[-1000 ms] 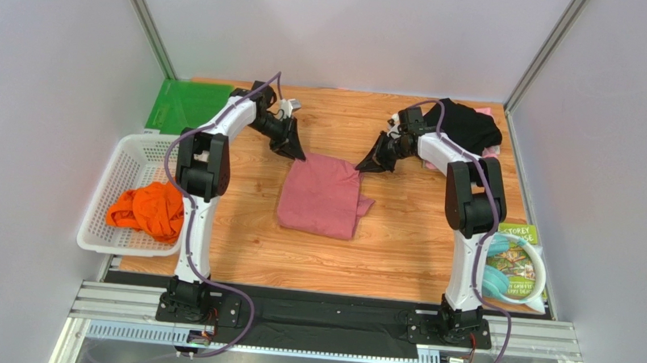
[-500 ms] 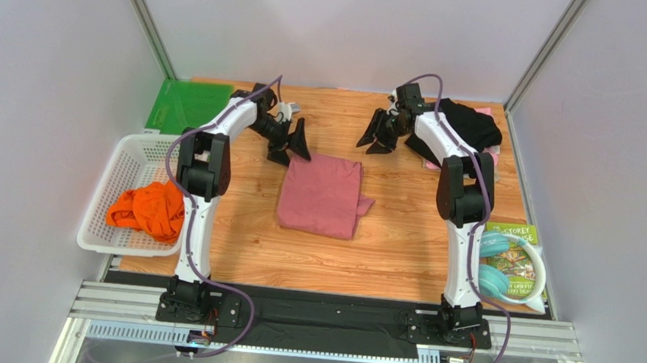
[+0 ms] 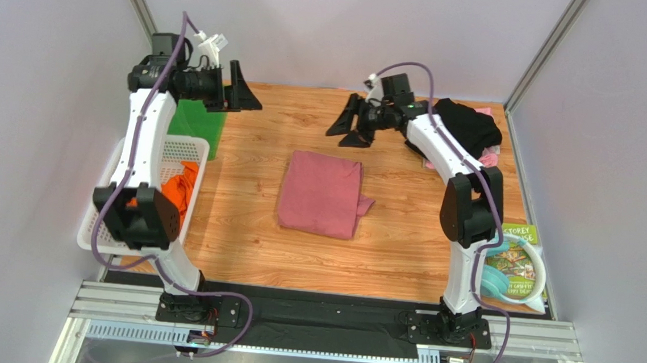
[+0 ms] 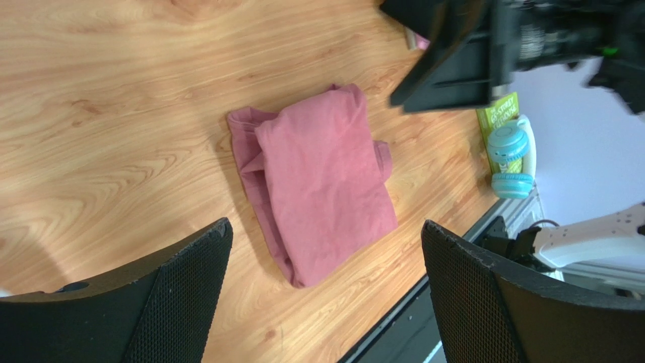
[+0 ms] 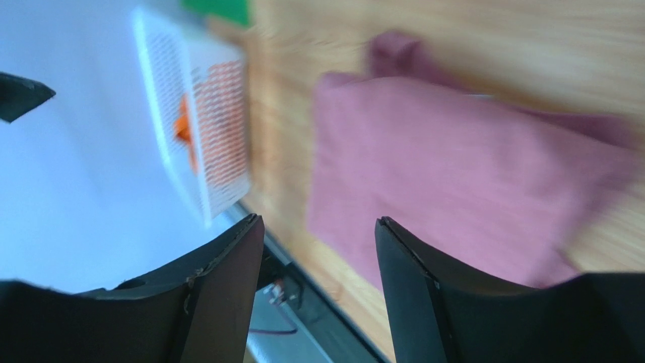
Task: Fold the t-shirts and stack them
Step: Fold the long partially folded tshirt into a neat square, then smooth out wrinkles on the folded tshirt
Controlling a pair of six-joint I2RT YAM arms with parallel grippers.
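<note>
The dusty-rose t-shirt (image 3: 322, 193) lies folded into a rectangle mid-table, also seen in the left wrist view (image 4: 318, 181) and, blurred, in the right wrist view (image 5: 454, 181). A black t-shirt (image 3: 469, 128) is heaped at the back right on a pale pink one (image 3: 491, 156). An orange t-shirt (image 3: 182, 190) lies in the basket. My left gripper (image 3: 243, 90) (image 4: 325, 225) hangs high at the back left, open and empty. My right gripper (image 3: 348, 125) (image 5: 318, 219) hovers behind the rose shirt, open and empty.
The white mesh basket (image 3: 117, 186) stands at the left edge, partly behind my left arm. A green board (image 3: 198, 121) lies at the back left. A book and teal headphones (image 3: 513, 267) rest at the right front.
Both grippers let go of the rose shirt's far corners and opened. The left arm swung up and left over the basket side. The right arm lifted back a little.
</note>
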